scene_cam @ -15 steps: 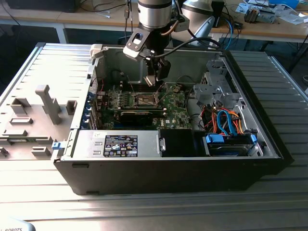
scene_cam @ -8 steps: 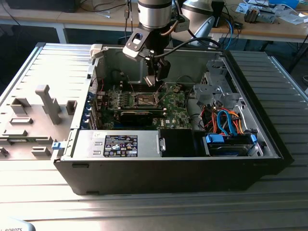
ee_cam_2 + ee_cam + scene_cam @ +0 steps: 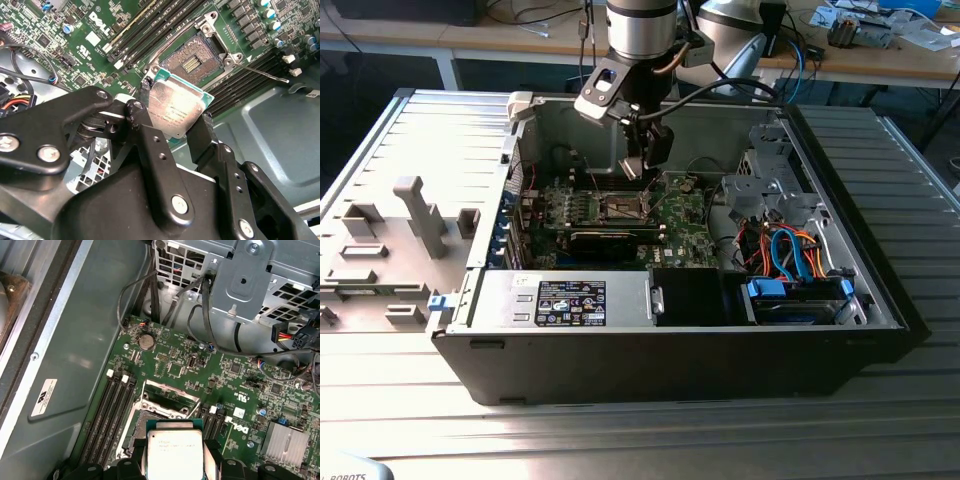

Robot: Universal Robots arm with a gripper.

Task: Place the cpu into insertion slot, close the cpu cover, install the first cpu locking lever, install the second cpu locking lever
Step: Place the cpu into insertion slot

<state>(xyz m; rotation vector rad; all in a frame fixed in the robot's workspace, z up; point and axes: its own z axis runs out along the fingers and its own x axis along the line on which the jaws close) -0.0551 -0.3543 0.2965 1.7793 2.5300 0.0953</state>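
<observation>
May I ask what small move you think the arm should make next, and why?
Probably ease the tool a little closer to the insertion slot. It grips the cpu by two opposite edges and holds it clear of the slot, which lies open with its dark centre bare.

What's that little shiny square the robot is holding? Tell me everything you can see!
The cpu is a small flat square chip with a dull silver-grey metal top, faint print and a green edge. The gripper pinches it by two opposite sides. It hangs in the air near the uncovered insertion slot, not yet in it.
</observation>
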